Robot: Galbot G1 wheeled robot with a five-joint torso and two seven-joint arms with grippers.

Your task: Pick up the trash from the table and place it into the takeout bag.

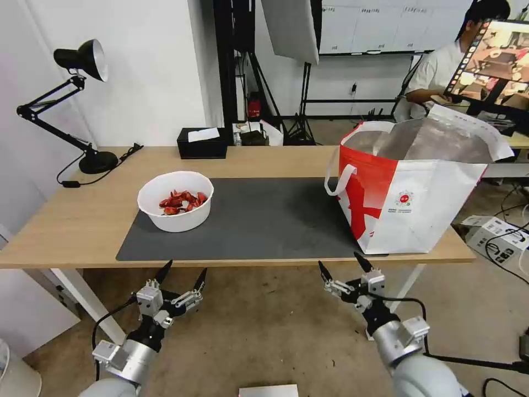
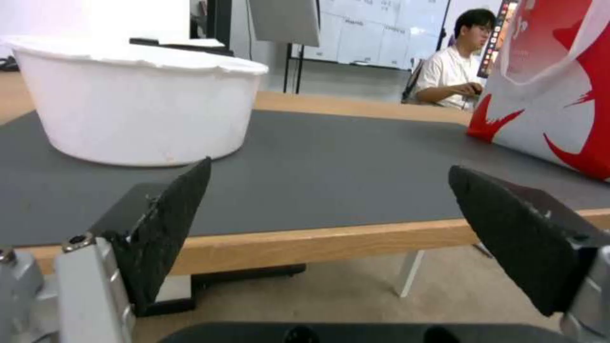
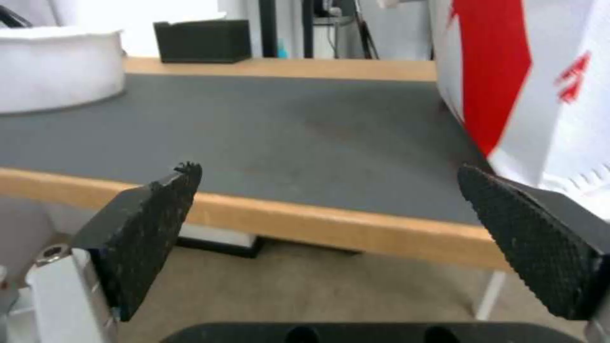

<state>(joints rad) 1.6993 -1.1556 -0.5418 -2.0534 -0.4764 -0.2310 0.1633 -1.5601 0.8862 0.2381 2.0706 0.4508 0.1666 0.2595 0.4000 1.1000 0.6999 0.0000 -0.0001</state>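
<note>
A: Why is the bowl (image 1: 175,200) on the mat's left end and the bag (image 1: 414,190) standing open on the desk (image 1: 66,220) at the right?

B: Likely so each arm has its own side. The left pincer (image 1: 181,274) and right pincer (image 1: 340,266) hover in front of the desk's front edge, spread wide, empty.

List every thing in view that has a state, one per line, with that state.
white bowl: upright on the mat, red shell scraps inside
takeout bag: standing upright, mouth open, foil lining showing
black tissue box: on the table's far edge, a white tissue sticking out
desk lamp: standing on the table, arm raised
left gripper: open, in front of the table's near edge
right gripper: open, in front of the table's near edge
</note>
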